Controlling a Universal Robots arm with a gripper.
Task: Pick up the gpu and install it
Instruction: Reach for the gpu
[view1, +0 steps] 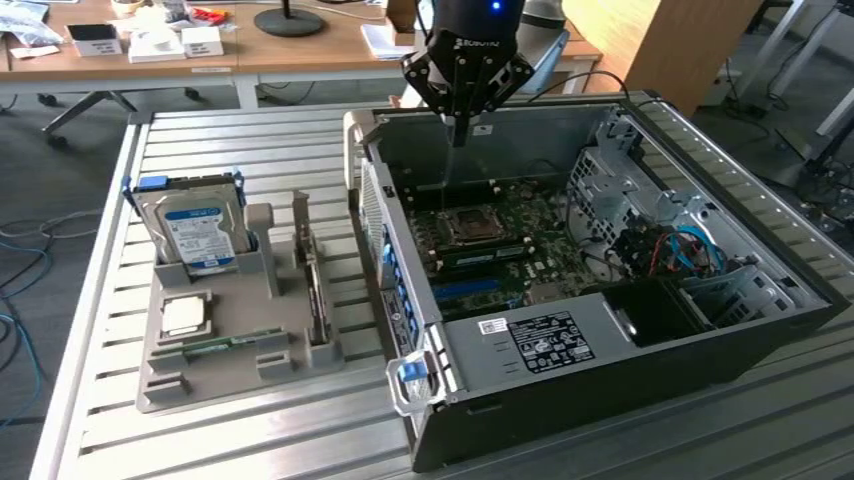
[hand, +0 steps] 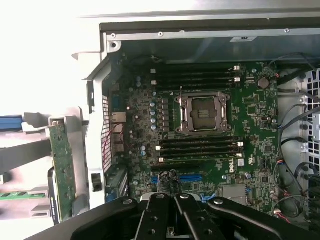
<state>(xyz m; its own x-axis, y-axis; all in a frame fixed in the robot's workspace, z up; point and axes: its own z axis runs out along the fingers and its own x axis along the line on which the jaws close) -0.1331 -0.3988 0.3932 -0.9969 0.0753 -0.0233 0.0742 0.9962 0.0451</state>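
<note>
The fingers (view1: 459, 128) are clenched together with nothing between them, and the gripper (view1: 459, 135) hangs point-down over the open case (view1: 601, 400). Straight below it lies the motherboard (view1: 534, 230), its bare socket (view1: 470, 227) well below the closed tips (hand: 173, 197). The gpu (view1: 311, 280) stands untouched on its edge in a slot of the grey tray (view1: 240, 375), outside the case on the exterior view's left, bracket end farthest from me. A hard drive (view1: 198, 230) stands upright in the same tray, farther left.
</note>
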